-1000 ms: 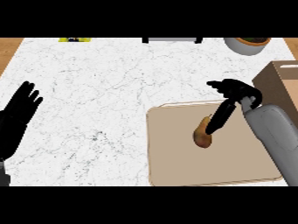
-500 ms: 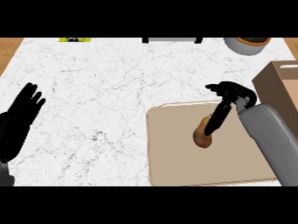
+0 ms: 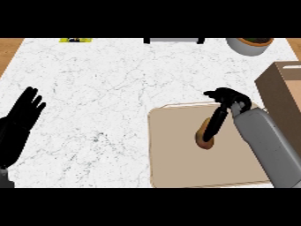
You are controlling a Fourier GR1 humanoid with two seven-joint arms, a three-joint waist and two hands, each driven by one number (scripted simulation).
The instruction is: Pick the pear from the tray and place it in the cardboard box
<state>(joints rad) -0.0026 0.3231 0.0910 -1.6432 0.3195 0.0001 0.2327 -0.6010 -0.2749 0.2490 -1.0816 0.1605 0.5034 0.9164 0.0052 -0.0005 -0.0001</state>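
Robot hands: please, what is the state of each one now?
Left robot hand: open, fingers straight, holding nothing, resting at the view's left.
Right robot hand: fingers reach down onto the pear on the tray; grasp cannot be told.

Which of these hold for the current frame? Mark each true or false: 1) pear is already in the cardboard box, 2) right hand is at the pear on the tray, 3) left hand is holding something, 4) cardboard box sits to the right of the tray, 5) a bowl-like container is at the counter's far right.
1) False. The pear lies on the tray, not in the cardboard box.
2) True. The right hand reaches down onto the pear, fingers along it.
3) False. The left hand rests open at the view's left, fingers straight, holding nothing.
4) True. The box stands at the tray's right side.
5) True. A round container sits at the far right edge of the counter.
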